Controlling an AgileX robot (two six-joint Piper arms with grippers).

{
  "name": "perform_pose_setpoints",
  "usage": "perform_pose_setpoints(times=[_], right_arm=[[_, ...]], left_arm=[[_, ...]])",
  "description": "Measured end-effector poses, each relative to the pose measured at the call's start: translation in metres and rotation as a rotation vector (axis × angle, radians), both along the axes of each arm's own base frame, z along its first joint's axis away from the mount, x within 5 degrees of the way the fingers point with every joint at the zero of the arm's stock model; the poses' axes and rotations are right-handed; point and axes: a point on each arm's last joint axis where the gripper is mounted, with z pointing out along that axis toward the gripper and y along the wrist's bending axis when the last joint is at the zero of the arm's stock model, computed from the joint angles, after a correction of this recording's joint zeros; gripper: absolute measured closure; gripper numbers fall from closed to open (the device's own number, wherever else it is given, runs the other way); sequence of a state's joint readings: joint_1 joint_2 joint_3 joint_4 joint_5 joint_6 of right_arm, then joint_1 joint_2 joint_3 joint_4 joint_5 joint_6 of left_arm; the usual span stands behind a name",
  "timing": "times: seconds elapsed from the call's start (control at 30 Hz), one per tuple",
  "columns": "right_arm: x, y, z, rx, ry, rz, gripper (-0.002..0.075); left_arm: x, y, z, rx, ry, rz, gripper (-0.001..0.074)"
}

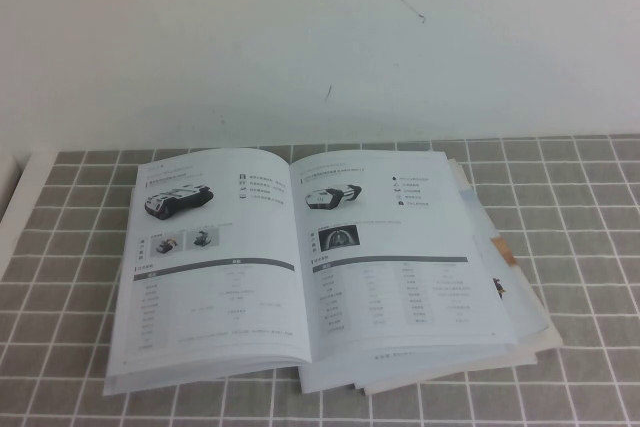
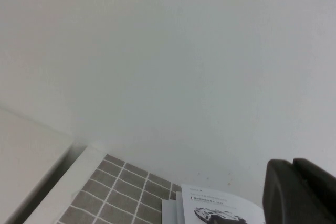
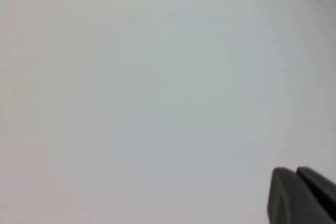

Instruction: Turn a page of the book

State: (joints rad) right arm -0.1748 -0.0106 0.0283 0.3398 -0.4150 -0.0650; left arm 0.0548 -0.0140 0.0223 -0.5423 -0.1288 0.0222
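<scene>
The large white glossy catalogue book [image 1: 300, 262] lies open on the grey-tiled worktop [image 1: 70, 277], spine running near to far. Its right-hand white glossy page [image 1: 395, 252] lies flat, nearer my right side. Left jaws [image 2: 300, 192] and right jaws [image 3: 303, 195] hang raised, touching nothing; both are clenched shut.

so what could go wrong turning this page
The page is glossy and lies flat, so a hand may slip or lift several sheets. The book rests on a loose stack of papers that could shift. Left hand and right hand are both raised, away from the book.
</scene>
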Motion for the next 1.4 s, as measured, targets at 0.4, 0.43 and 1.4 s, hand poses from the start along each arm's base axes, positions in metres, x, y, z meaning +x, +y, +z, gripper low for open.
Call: perform_pose_setpoints(times=[0.4,0.43,1.4], right_arm=[[-0.009,-0.003,0.014,0.029,-0.201,-0.016,0.0729],[-0.011,-0.004,0.017,0.023,-0.241,-0.023,0.0729],[-0.039,0.018,0.247,-0.36,-0.138,0.005,0.0729]], left_arm=[[0.001,-0.001,-0.003,-0.026,0.028,-0.02,0.0738],[0.001,-0.001,-0.003,-0.024,0.028,-0.02,0.0738],[-0.013,0.013,0.153,0.076,-0.568,0.194,0.0738]])
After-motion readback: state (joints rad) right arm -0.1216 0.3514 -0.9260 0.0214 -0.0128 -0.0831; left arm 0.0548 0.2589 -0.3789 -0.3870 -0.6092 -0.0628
